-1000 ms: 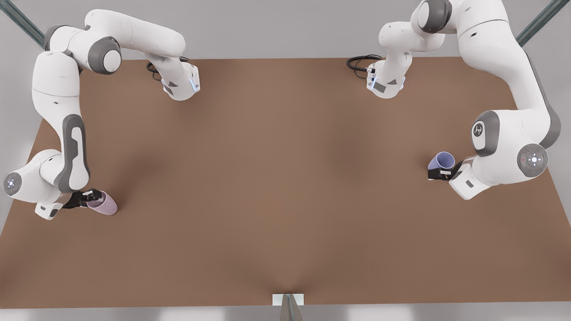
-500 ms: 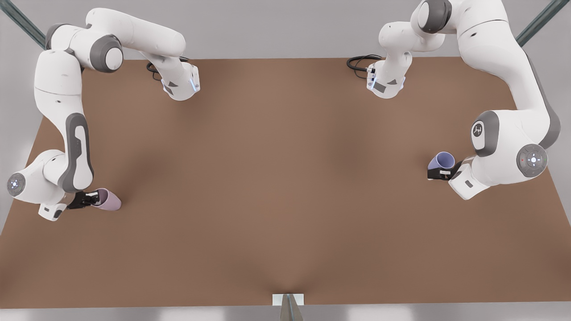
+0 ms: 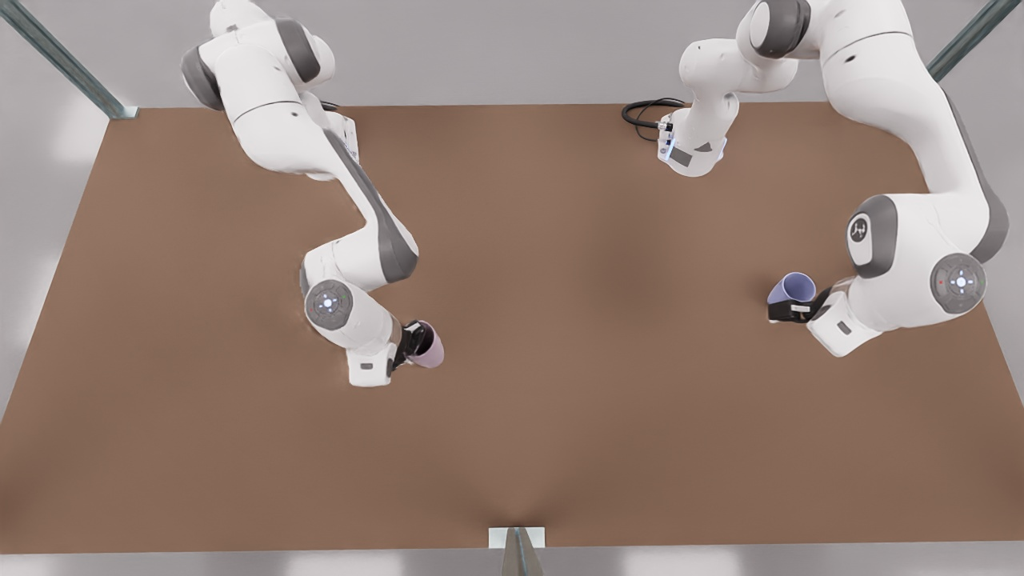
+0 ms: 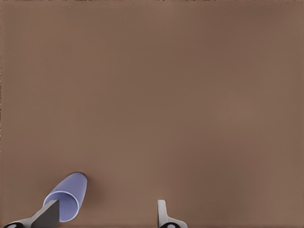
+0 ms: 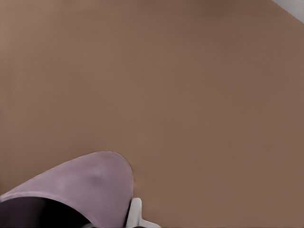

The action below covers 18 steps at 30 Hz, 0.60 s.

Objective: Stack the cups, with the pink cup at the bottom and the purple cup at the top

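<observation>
- Front view:
  - Shows a plain brown table (image 3: pixel 560 448) with one arm at each far corner.
  - Places the right gripper (image 3: pixel 414 346) low over the table, left of centre in the front view, at the end of an arm bent forward and down.
  - Has it clamped on the pink cup (image 3: pixel 430 350), which sticks out from the dark fingers toward the front view's right and sits tilted rather than upright.
  - Cannot tell from here whether that cup touches the table.
  - Places the left gripper (image 3: pixel 788 312) near the front view's right edge, just in front of the purple cup (image 3: pixel 794 288).
  - Shows that cup's pale rim and open mouth facing up toward the camera, well apart from the pink one.
- Left wrist view:
  - Shows the left gripper (image 4: pixel 104 216) spread wide over bare table (image 4: pixel 190 95).
  - Sets one of the fingers (image 4: pixel 47 214) right at the rim of the purple cup (image 4: pixel 69 197), the other well clear of it, so nothing is squeezed between them.
- Right wrist view:
  - Brings the pink cup (image 5: pixel 80 185) up close, its dark inside toward the lens.
  - Shows a pale fingertip (image 5: pixel 135 211) pressed against its wall, with brown table (image 5: pixel 190 95) beyond.
</observation>
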Available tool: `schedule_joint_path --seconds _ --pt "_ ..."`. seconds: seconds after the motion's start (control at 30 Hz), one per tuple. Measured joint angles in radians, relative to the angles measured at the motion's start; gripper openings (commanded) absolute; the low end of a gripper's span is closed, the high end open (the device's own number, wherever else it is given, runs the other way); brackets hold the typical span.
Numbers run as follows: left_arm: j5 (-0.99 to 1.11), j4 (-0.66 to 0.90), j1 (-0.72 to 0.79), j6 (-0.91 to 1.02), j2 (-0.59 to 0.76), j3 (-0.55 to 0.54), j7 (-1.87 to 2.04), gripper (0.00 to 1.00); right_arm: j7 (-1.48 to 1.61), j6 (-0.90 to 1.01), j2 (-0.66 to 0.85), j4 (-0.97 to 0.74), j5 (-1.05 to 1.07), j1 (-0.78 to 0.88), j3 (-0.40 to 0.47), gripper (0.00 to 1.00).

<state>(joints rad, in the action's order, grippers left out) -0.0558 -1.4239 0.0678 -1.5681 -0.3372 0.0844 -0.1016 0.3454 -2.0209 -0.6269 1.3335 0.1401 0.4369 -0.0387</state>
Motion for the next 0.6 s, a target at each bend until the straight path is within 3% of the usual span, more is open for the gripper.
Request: schedule_joint_path --seconds 0.1,0.2,0.37,0.57,0.6 --pt "0.0 -0.034 0.0 -0.011 0.013 0.005 0.0 1.0 -0.181 0.044 -0.247 -0.325 -0.003 0.171 0.086 0.21" --pt "0.0 -0.234 0.0 -0.08 0.118 0.006 0.0 1.0 -0.359 0.028 -0.418 -0.468 -0.001 0.237 0.099 0.21" --pt "0.0 -0.536 0.001 -0.248 0.252 0.007 -0.001 1.0 -0.617 0.009 -0.484 -0.506 0.0 0.253 0.105 0.21" --pt "0.0 -0.687 0.014 -0.417 0.276 0.053 -0.001 1.0 -0.847 0.035 -0.488 -0.506 0.0 0.254 0.11 0.21" --pt "0.0 -0.703 0.014 -0.437 0.276 0.064 -0.001 1.0 -0.879 0.039 -0.488 -0.506 -0.002 0.254 0.11 0.46"
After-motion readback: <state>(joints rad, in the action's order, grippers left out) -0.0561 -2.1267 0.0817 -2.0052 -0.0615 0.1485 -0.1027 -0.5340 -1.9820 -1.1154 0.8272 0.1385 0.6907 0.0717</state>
